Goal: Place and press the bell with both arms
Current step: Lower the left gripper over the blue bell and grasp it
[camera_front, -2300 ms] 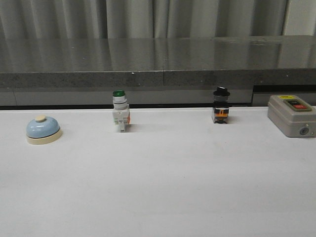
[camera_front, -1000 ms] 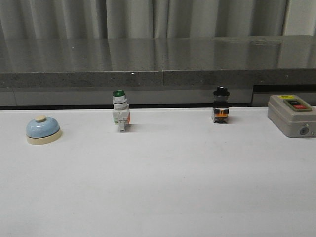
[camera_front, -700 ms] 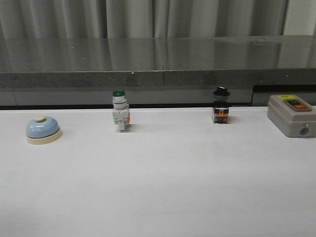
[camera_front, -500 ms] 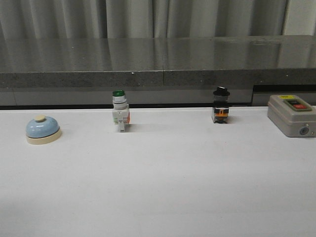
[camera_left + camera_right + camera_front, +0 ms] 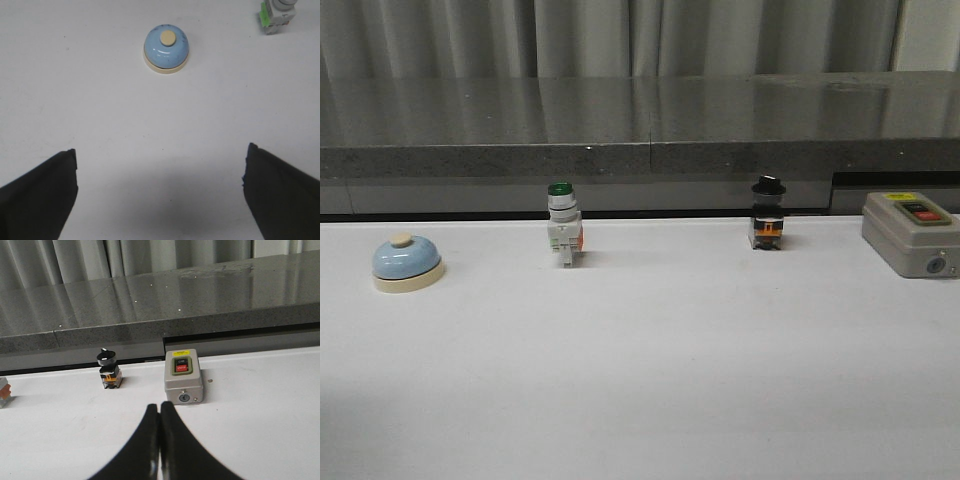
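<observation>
Opening stage of the bell task, judged from the present layout: nothing is yet grasped, placed or pressed.

The desk bell (image 5: 166, 50), a light-blue dome on a cream base with a cream button, stands upright on the white table (image 5: 650, 370). In the left wrist view it lies ahead of the left gripper (image 5: 160, 192), roughly on the midline between the two jaws and well apart from both. Those jaws are spread wide, with bare table between them. In the front view the bell sits alone toward the table's left side, and no arm appears there.

The right gripper (image 5: 159, 440) has its jaws pressed together, tips meeting, with nothing between them. Ahead of these closed jaws, apart from them, stands the grey control box (image 5: 183, 376) with its black and red buttons; the black-knobbed selector switch (image 5: 109, 370) stands off to one side of it. A green-capped pushbutton switch (image 5: 562, 224) stands between bell and selector switch in the front view.

Remaining, by judgement: the left jaws must advance to and close around the bell's base, carry it to its place and release it; a gripper must then depress the cream button.
</observation>
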